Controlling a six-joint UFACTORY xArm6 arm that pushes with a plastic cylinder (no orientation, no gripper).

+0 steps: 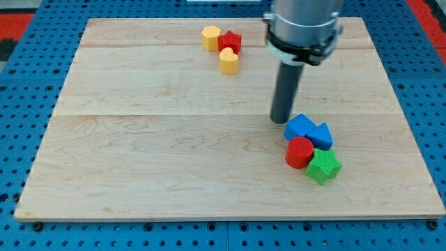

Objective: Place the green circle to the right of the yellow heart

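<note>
A pale wooden board (pixel 174 160) lies on a blue pegboard surface (pixel 21 104). My tip (pixel 281 121) rests on the board right of centre, at the end of a dark rod hanging from a grey arm housing (pixel 304 28). There is no claw on this arm, so nothing is open, closed or clamped.

Just to the lower right of my tip sits a tight cluster of four blocks. Two blue blocks, one angular (pixel 300 127) and one roughly triangular (pixel 322 135), are at the cluster's top. A red cylinder (pixel 300 153) and a green star (pixel 323 166) touch them below.

Near the view's top, left of the rod, the yellow heart (pixel 228 61) stands with a red star (pixel 231 42) and a yellow hexagon (pixel 211 37) just above it.

No round green block can be made out; the green star is the only green piece, well apart from the heart.
</note>
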